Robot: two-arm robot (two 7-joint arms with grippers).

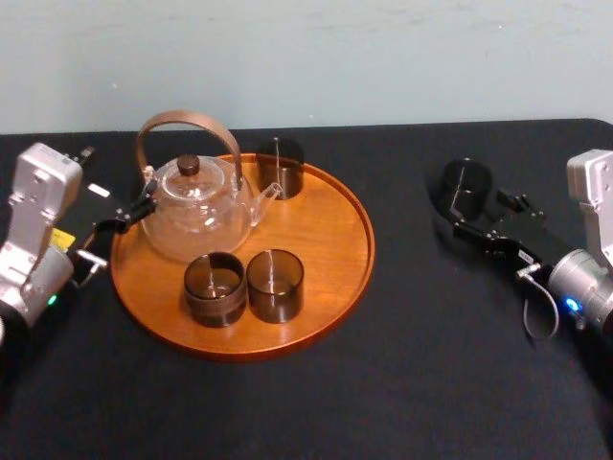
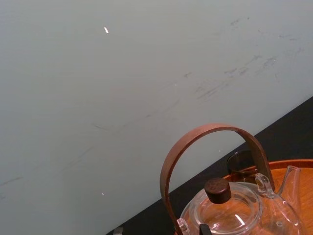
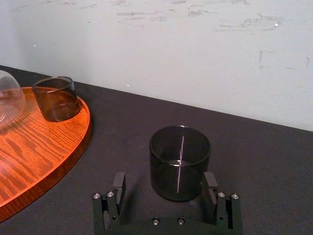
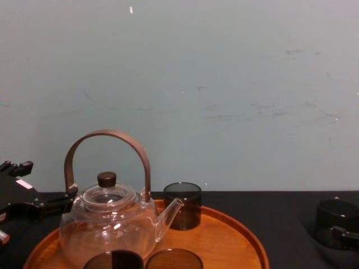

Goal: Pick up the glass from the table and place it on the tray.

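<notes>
The right gripper [image 3: 164, 176] is stretched forward and held low, its two black fingers [image 3: 119, 186] spread wide, level with each other and pointing away from the body. Behind the fingers comes the flat black palm block, then the silver right wrist [image 1: 582, 287], which shows a blue light and a looped cable [image 1: 538, 311]. The left gripper [image 1: 142, 209] points inward and forward, its fingers [image 1: 124, 218] slim and black, tips apart. The grey left wrist [image 1: 34, 254] rises behind those fingers.
</notes>
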